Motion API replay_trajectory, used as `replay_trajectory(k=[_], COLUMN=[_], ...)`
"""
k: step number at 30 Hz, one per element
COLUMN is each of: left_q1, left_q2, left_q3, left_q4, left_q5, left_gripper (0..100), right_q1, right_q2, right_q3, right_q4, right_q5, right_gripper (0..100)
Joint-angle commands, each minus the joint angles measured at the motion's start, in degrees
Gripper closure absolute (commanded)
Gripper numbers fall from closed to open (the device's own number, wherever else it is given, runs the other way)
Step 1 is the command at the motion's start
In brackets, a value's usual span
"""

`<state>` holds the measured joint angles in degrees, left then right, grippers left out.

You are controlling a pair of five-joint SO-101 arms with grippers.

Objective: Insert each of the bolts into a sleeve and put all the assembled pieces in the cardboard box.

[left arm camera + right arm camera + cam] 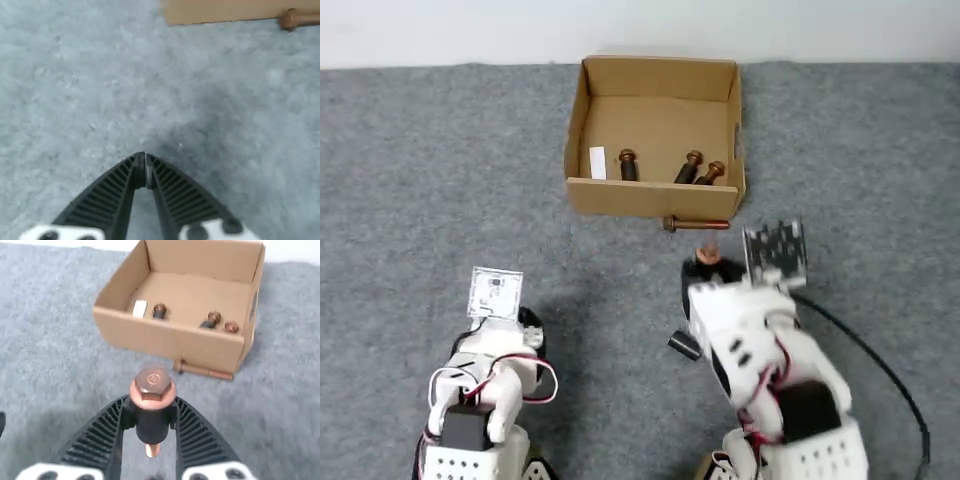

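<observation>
My right gripper (150, 412) is shut on an assembled piece (152, 405), a copper bolt with a hex head pushed through a black sleeve; in the high view the piece (708, 262) shows just in front of the cardboard box (582, 192). The cardboard box (165, 342) holds three assembled pieces (159, 311) (212, 319) (230, 327). A bare copper bolt (695, 224) lies on the carpet against the box's front wall, also seen as the bolt (201, 370) and its head (295, 19). My left gripper (141, 167) is shut and holds nothing, low over bare carpet. A black sleeve (685, 345) lies by the right arm.
A white label (597, 163) lies in the box's left corner. Grey carpet (440, 170) covers the table, with free room to the left of the box. A black cable (880, 370) trails at the right arm's side.
</observation>
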<state>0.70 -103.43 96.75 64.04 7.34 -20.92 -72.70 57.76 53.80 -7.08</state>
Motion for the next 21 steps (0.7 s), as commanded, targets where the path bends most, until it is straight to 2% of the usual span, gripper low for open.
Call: replay_trajectory(k=[1, 9, 21], left_q1=[-0.7, -0.79, -0.88], left_q2=[-0.09, 0.0, 0.26], left_q3=[-0.31, -0.31, -0.22], left_q4=[-1.93, -1.76, -0.97], left_q5=[-0.18, -0.53, -0.62], left_gripper=[100, 100, 100], right_q1=[0.66, 0.66, 2.15], right_q2=[14.37, 44.97, 80.92], right_q3=[-10.99, -30.86, -60.92], right_q4=[-8.75, -23.6, -25.01], right_q5=[-0.62, -0.62, -0.26], right_gripper=[99.1, 99.1, 99.1])
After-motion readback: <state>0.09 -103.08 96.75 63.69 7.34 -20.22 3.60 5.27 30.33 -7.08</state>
